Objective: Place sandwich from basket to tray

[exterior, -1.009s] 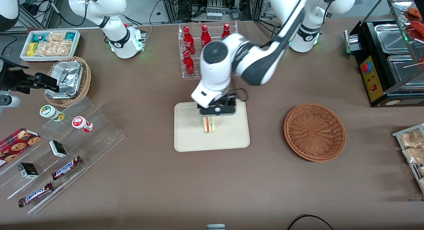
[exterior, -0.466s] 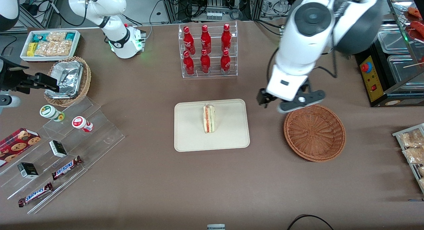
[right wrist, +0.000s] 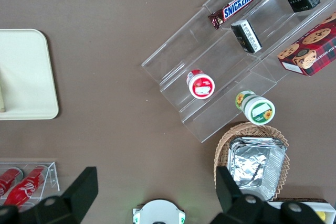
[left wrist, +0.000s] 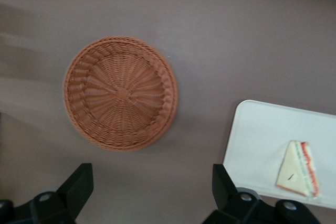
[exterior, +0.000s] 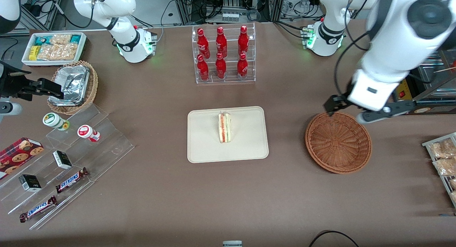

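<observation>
Sandwich (exterior: 224,127) on tray (exterior: 203,147); end effector (exterior: 351,111) spread wide, unladen, above basket (exterior: 338,142) rim

Even, bright overhead light fills the front view, leaving only soft, faint shadows on the brown counter (exterior: 149,190). The foil-lined basket (exterior: 73,86) shows glare. The left wrist view is softly blurred, with smeared streaks near the basket (left wrist: 121,93); the hand (left wrist: 152,192) with its spread fingers looks dark and unfocused.
</observation>
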